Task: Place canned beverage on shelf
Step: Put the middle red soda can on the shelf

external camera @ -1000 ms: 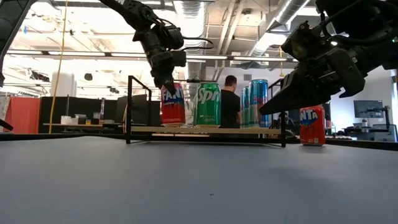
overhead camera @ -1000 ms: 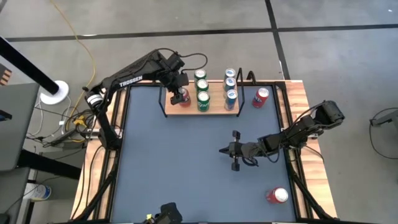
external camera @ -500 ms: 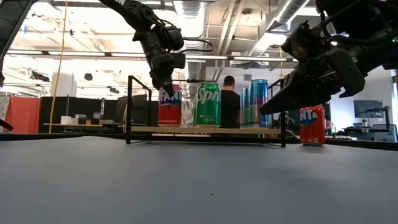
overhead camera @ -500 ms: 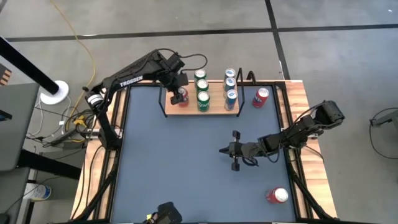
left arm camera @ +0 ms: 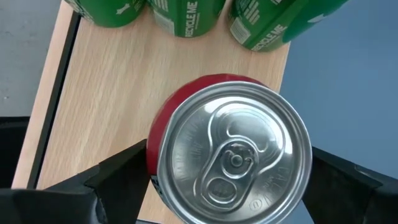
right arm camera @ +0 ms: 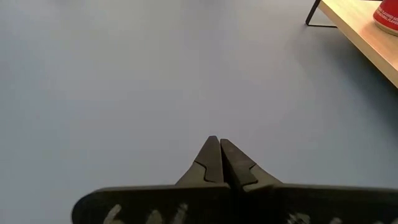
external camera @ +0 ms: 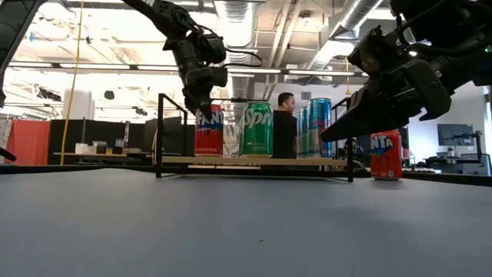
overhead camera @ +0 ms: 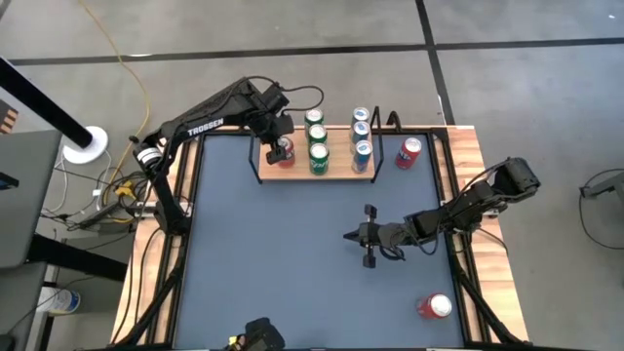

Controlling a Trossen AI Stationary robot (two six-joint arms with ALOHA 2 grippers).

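The red can (overhead camera: 284,151) stands upright on the shelf (overhead camera: 336,174), long axis vertical, pull-tab lid facing up. It occupies the left end of the light-wood board, just beside the black wire end frame (external camera: 162,135). In the low view its base rests on the board and the lettered side faces the camera.

The left gripper (overhead camera: 280,146) is positioned directly over the red can (left arm camera: 229,158). In the left wrist view its two dark fingers (left arm camera: 118,177) stand apart, one on each side of the can body; the one at the picture's left lies against the can, while contact on the other side cannot be confirmed.

Green cans (overhead camera: 318,146) stand upright in a row next to the red can, and blue cans (overhead camera: 362,136) stand upright at the right end of the shelf. Another red can (overhead camera: 409,151) stands on the table just right of the shelf; a further red can (overhead camera: 435,306) stands near the table's right front corner.

The right gripper (overhead camera: 353,235) hovers over the centre of the blue-grey tabletop (overhead camera: 273,263), well apart from the shelf, its fingers (right arm camera: 211,163) pressed together and holding nothing
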